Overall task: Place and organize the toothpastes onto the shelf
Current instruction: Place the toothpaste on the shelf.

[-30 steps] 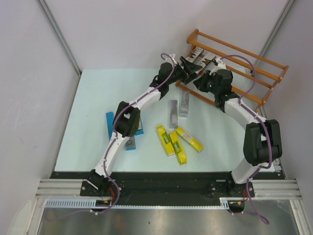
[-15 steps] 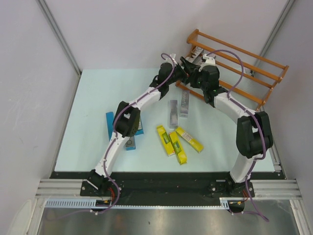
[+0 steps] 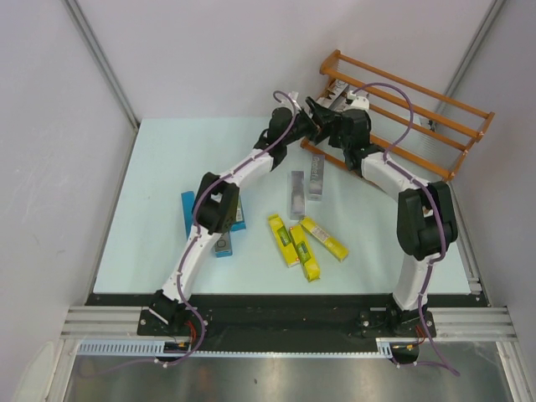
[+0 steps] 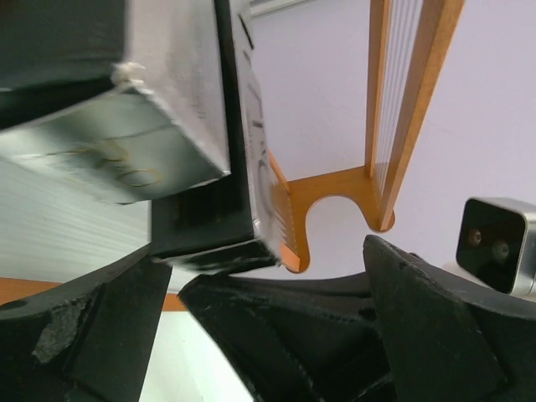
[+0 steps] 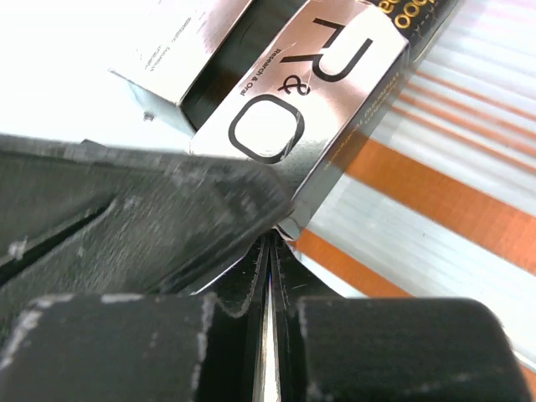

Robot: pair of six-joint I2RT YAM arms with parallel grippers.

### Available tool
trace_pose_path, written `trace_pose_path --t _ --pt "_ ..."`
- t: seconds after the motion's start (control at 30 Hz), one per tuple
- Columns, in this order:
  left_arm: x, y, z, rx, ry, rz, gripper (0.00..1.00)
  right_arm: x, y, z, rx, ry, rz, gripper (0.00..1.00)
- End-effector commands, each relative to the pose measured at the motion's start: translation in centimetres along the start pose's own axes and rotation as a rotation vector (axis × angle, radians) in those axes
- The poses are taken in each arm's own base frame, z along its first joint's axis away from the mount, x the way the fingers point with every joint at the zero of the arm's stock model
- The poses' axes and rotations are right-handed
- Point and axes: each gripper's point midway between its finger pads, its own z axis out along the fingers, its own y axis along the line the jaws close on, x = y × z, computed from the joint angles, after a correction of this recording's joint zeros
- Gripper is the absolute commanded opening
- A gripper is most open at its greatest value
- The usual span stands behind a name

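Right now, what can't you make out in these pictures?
Top view: blue toothpastes partly hidden beneath the left arm.
Left wrist: silver carton cut off by the top edge, blurred.
Right wrist: lettered carton runs past the top edge; contact with the right gripper unclear.

Silver carton [image 5: 327, 100] just ahead of right gripper [image 5: 270, 243] tips — big dark "R&O" w/ small "Research & Oral" alongside; other print unreadable.
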Motion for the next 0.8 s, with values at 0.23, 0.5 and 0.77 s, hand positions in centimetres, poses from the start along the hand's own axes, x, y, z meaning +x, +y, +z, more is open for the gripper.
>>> trace_pose_path --t 0.23,0.5,0.77 --pt "0.2 -5.2 -1.6 0.111 0.025 0.05 1.0 -3.3 0.6 1.1 0.007 -0.06 0.004 0.05" --pt "-0.1 -5.6 -3.3 0.088 -0.009 0.114 1.0 -3.6 0.8 1.5 0.011 -0.059 -0.002 0.05" --pt "0.2 -6.9 -7.0 0.063 -0.028 0.171 1.0 -3.5 1.5 1.2 -0.001 -0.049 -0.014 0.05"
